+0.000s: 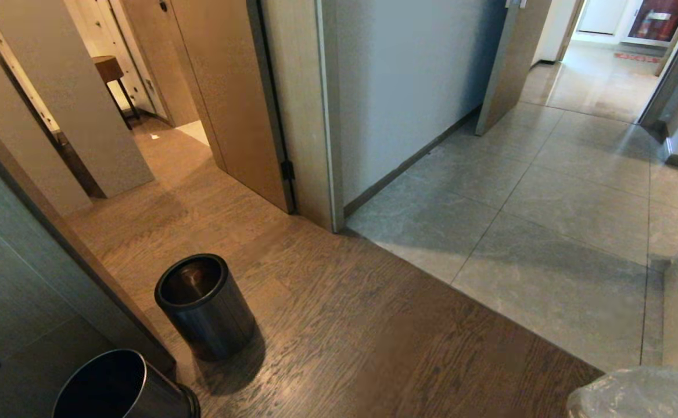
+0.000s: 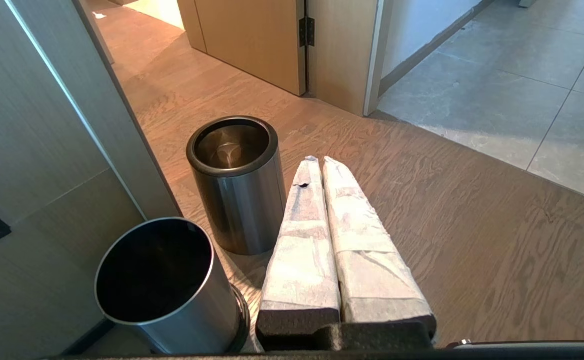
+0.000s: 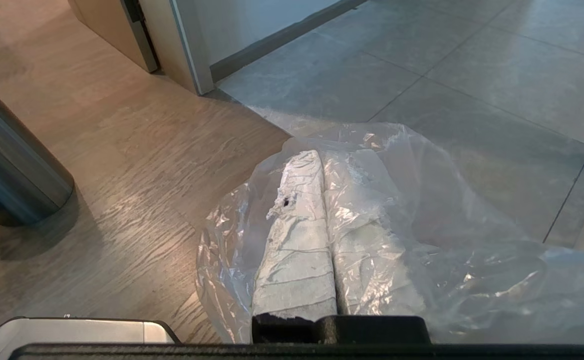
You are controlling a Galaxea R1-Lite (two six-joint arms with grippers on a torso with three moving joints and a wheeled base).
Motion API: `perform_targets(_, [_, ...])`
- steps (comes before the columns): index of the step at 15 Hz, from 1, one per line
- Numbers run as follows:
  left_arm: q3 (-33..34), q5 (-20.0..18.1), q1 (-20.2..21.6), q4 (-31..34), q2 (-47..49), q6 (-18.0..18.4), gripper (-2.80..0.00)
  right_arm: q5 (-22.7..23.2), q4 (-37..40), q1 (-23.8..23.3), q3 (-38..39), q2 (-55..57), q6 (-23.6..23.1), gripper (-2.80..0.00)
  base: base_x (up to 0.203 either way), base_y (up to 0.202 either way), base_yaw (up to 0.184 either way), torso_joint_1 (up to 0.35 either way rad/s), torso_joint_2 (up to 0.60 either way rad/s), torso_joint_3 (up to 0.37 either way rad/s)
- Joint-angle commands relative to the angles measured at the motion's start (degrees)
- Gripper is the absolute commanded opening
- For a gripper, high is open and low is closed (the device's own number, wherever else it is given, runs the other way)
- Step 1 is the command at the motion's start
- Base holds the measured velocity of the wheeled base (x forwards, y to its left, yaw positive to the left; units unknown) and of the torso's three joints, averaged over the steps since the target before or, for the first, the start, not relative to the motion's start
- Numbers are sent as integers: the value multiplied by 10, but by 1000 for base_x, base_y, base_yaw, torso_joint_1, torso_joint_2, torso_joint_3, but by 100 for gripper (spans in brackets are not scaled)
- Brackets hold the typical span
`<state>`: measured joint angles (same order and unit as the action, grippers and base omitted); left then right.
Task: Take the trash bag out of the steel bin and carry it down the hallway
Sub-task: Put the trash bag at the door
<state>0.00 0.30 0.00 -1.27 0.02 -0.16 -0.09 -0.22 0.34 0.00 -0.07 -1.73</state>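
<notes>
The steel bin [image 1: 205, 305] is seen standing upright on the wooden floor [image 1: 339, 325] at the near left, and its inside is bare metal with no liner, so the removal is judged to be done. A second, lighter steel bin [image 1: 121, 386] is found nearer still, standing upright and close beside the first; its inside is dark and nothing can be made out in it.

The trash bag [image 3: 397, 240] is draped over the right end effector [image 3: 322, 160], whose taped fingers are pressed together. The thin plastic appears to be pinched between them, though the pinch itself is veiled by the film. In the head view only a crinkled corner of the bag is shown at the near right edge. The left end effector [image 2: 320, 161] is held over the wooden floor just right of the steel bin, its fingers closed together on nothing.

The carrying is judged to be what is left: the hallway [image 1: 548, 191], with its grey stone tiles, is stretched away to the far right and is not yet entered.

No brand, label or legible writing is found on the bins, the bag or the walls.
</notes>
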Motion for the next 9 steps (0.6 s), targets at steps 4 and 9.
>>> perform_targets(4, [7, 0, 0, -1, 0, 0, -280, 0, 0, 0, 0, 1, 0, -280, 0, 0, 0, 0, 0, 0])
perform_targets(9, [7, 0, 0, -1, 0, 0, -280, 0, 0, 0, 0, 1, 0, -280, 0, 0, 0, 0, 0, 0])
